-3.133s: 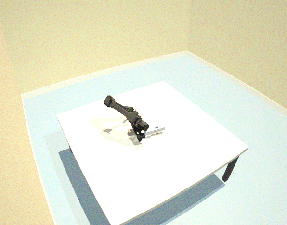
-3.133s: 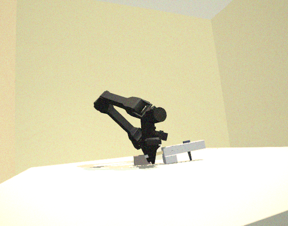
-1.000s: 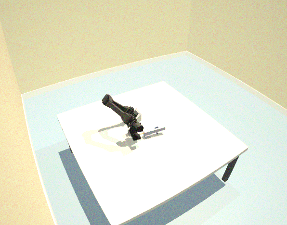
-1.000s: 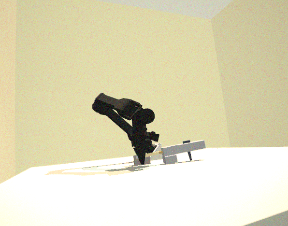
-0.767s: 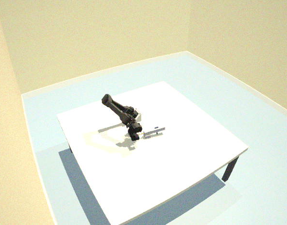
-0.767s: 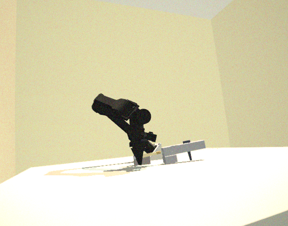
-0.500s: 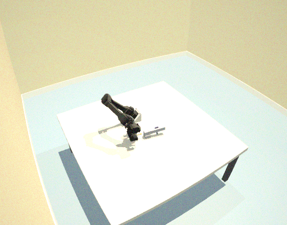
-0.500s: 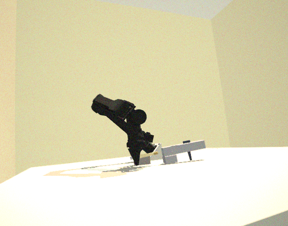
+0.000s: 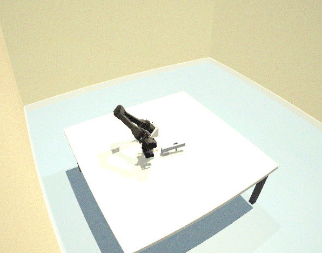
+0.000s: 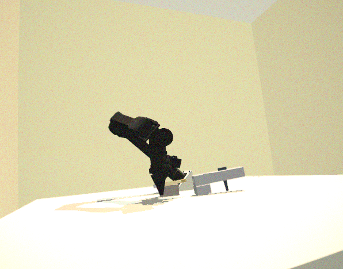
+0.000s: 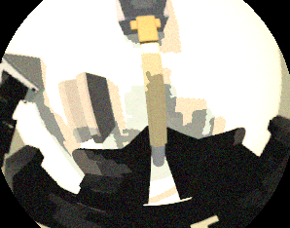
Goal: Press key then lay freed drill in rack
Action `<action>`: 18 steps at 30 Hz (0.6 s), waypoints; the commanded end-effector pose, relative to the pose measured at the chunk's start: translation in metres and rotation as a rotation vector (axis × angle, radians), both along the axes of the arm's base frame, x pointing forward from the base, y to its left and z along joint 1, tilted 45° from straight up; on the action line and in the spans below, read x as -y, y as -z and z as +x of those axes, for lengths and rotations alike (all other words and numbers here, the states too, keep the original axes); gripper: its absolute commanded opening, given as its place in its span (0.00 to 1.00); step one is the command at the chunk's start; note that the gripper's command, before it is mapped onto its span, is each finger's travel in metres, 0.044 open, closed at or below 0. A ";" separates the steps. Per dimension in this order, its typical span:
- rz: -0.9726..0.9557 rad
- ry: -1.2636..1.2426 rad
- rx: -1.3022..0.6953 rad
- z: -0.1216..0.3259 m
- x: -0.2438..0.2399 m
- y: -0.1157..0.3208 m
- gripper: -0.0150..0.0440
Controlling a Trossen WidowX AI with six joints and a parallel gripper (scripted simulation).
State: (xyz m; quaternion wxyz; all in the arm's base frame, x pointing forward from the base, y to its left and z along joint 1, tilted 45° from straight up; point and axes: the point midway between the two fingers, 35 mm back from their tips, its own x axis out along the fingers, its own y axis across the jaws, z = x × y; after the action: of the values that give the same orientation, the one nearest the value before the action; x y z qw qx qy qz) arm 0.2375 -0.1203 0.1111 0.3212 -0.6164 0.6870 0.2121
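Observation:
My gripper (image 9: pixel 149 155) (image 10: pixel 162 193) (image 11: pixel 153 128) is shut on the drill, low over the table. The drill (image 9: pixel 155 150) (image 10: pixel 174 182) (image 11: pixel 156 99) is a thin tan rod with a grey end at the fingers and an orange tip with side lugs. That tip is outside the grey housing (image 9: pixel 170 148) (image 10: pixel 218 176) (image 11: pixel 129 9), with a small gap between them. The housing is a long tilted bar. A dark pad (image 9: pixel 175 143) (image 10: pixel 221 168), apparently the key, is on its top, with a dark stem below. A grey block (image 10: pixel 171 190) (image 11: pixel 97 104), possibly part of the rack, stands beside the drill.
The white slanted plate (image 9: pixel 154 132) (image 10: pixel 188 180) stands by the arm's base, behind the gripper and close to the housing. The arm and its shadow cover part of the white table (image 9: pixel 196 190) (image 10: pixel 209 231). The table's edges are far from the gripper.

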 end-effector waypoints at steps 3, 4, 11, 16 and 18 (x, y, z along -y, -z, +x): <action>-0.001 0.002 0.006 0.000 -0.003 -0.003 0.25; -0.001 0.002 0.006 0.000 -0.004 -0.003 0.25; -0.001 0.002 0.005 -0.001 -0.008 -0.006 0.25; -0.001 0.002 0.005 -0.001 -0.010 -0.008 0.25; -0.001 0.002 0.005 -0.001 -0.011 -0.009 0.25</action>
State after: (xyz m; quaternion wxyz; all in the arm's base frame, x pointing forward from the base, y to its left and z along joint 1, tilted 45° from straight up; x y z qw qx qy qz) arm 0.2357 -0.1104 0.1179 0.3206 -0.6163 0.6872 0.2123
